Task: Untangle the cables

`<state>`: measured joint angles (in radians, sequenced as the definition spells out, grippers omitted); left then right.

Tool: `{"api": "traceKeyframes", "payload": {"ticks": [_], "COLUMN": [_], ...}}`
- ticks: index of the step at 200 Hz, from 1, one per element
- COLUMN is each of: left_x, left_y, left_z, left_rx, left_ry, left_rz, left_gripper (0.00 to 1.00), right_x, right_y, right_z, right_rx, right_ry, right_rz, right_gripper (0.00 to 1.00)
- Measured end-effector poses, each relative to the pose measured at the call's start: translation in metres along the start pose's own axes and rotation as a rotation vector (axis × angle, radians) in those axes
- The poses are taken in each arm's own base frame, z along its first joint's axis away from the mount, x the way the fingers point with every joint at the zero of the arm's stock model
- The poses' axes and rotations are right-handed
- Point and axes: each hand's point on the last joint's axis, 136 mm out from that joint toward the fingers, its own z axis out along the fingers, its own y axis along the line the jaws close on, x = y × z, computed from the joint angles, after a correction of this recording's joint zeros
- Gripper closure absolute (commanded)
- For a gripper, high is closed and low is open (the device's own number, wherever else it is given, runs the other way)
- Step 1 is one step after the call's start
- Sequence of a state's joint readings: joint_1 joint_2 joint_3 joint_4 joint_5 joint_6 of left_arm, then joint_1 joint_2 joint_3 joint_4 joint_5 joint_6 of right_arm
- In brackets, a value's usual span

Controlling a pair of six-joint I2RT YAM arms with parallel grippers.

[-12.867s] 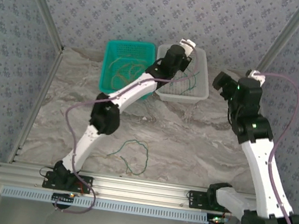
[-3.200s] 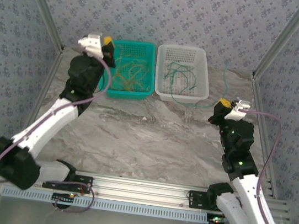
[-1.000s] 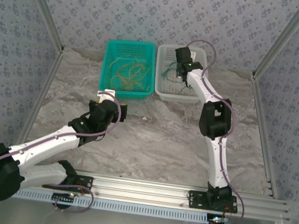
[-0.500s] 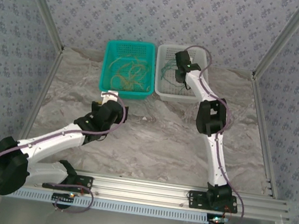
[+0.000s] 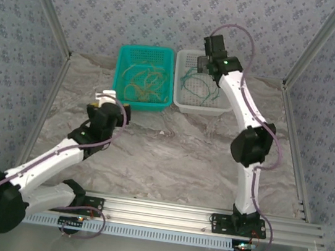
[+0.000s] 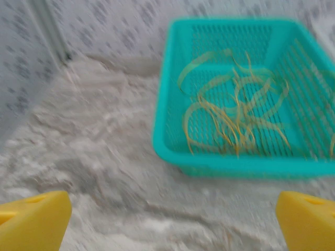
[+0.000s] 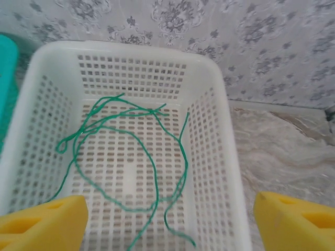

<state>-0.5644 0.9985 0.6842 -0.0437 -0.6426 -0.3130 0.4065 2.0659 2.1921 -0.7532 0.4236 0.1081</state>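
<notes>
I see my left fingers spread wide over the worktop, near the teal basket holding the tan cables (view's blurry). My right fingers are spread too, pinching nothing, above the white basket, where the green cables lie curled.

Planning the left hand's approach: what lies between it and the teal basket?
Only bare marble tabletop. The left wrist view shows that stretch from the open left hand to the teal basket with nothing lying on it.
</notes>
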Motion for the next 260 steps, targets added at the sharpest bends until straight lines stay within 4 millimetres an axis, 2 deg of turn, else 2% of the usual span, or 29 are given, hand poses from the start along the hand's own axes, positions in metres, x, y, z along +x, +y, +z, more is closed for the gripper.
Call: {"api": "traceKeyframes", "payload": {"ticks": [11,24,36,50,63,89,103,117,140,160,174,192,226,243,260], "left_x": [-0.016,-0.025,-0.023,-0.012,0.005,0.048,0.064,0.064,0.069,0.095,0.113,0.114,0.111,0.113,0.116], "left_y": [0.008,0.018,0.027,0.038,0.048,0.068,0.081,0.09,0.112,0.126,0.123,0.116,0.129,0.133,0.127], "left_z": [-0.006,-0.014,-0.015,-0.011,-0.004,0.01,0.016,0.022,0.042,0.066,0.079,0.091,0.106,0.106,0.102], "left_rx": [-0.004,-0.013,-0.033,-0.073,-0.11,-0.181,-0.219,-0.233,-0.271,-0.301,-0.277,-0.234,-0.198,-0.177,-0.134], "left_ry": [-0.071,-0.148,-0.184,-0.189,-0.174,-0.1,-0.058,-0.062,-0.059,0.021,0.092,0.085,0.046,0.02,0.006], "left_rz": [-0.032,-0.054,-0.054,-0.025,0.009,0.074,0.093,0.082,0.036,0.052,0.095,0.11,0.043,0.015,0.009], "left_gripper": [0.01,0.01,0.01,0.01,0.01,0.01,0.01,0.01,0.01,0.01,0.01,0.01,0.01,0.01,0.01], "right_x": [0.009,0.031,0.061,0.099,0.138,0.218,0.245,0.264,0.282,0.293,0.304,0.311,0.288,0.285,0.288], "right_y": [-0.003,-0.006,-0.01,-0.013,-0.025,-0.066,-0.092,-0.118,-0.149,-0.16,-0.161,-0.156,-0.139,-0.14,-0.142], "right_z": [-0.027,-0.06,-0.089,-0.11,-0.112,-0.085,-0.077,-0.071,-0.059,-0.04,-0.022,-0.003,0.017,0.02,0.022], "right_rx": [-0.018,-0.046,-0.072,-0.106,-0.092,0.036,0.106,0.171,0.244,0.263,0.253,0.217,0.112,0.073,0.06], "right_ry": [-0.029,-0.088,-0.147,-0.226,-0.264,-0.181,-0.153,-0.146,-0.126,-0.118,-0.086,-0.046,-0.113,-0.144,-0.164], "right_rz": [0.0,-0.004,-0.008,-0.011,-0.006,0.02,0.06,0.117,0.202,0.251,0.257,0.23,0.172,0.18,0.192], "right_gripper": [0.11,0.06,0.06,0.06,0.05,0.04,0.02,0.02,0.02,0.02,0.02,0.0,0.0,0.0,0.0]}}
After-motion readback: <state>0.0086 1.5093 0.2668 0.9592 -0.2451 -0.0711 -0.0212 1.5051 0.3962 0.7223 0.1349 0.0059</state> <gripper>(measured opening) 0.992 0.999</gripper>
